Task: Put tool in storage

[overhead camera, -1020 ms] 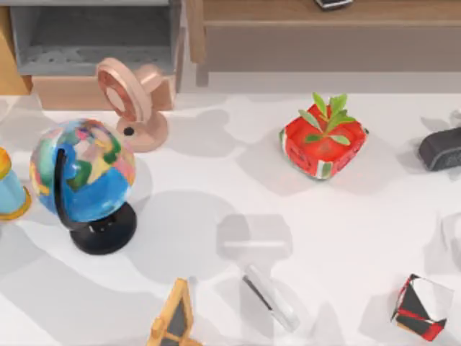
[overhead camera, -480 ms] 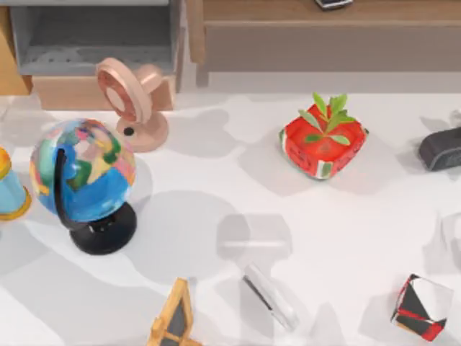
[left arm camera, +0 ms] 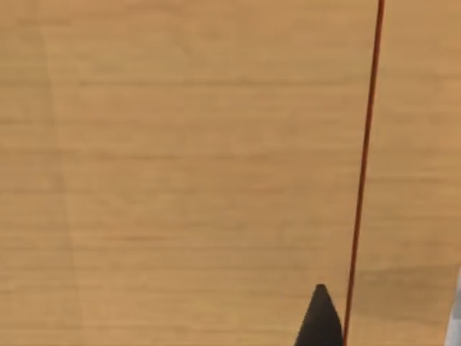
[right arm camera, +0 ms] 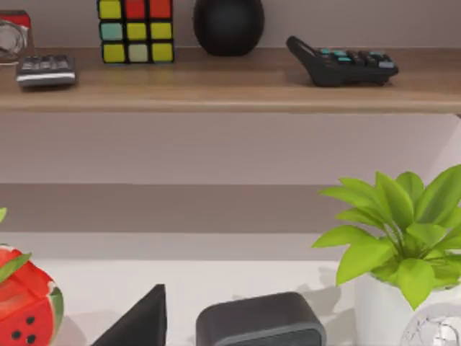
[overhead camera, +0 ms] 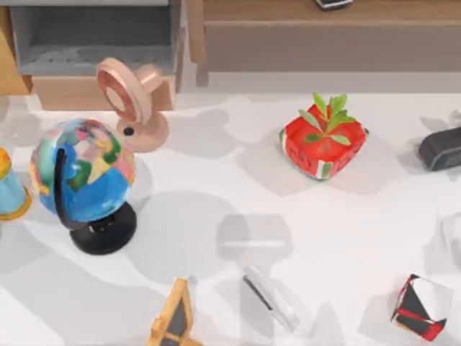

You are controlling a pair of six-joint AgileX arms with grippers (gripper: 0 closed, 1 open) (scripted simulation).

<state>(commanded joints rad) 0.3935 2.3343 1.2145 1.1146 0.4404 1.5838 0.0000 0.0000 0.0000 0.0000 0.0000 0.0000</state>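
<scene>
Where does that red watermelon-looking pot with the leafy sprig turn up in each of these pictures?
Top view: the red watermelon pot stands right of centre on the white table.
Left wrist view: not in it.
Right wrist view: its red side sits at the lower left edge.
Shared landmark: the dark grey box beside it.

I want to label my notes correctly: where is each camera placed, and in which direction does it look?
Top view: above the table, facing down on the tool, globe and red planter; no arm visible.
Left wrist view: close against a wood panel; one dark fingertip shows.
Right wrist view: low, facing the shelf; a dark fingertip shows.
Shared: top and right wrist views both show the red planter.
</scene>
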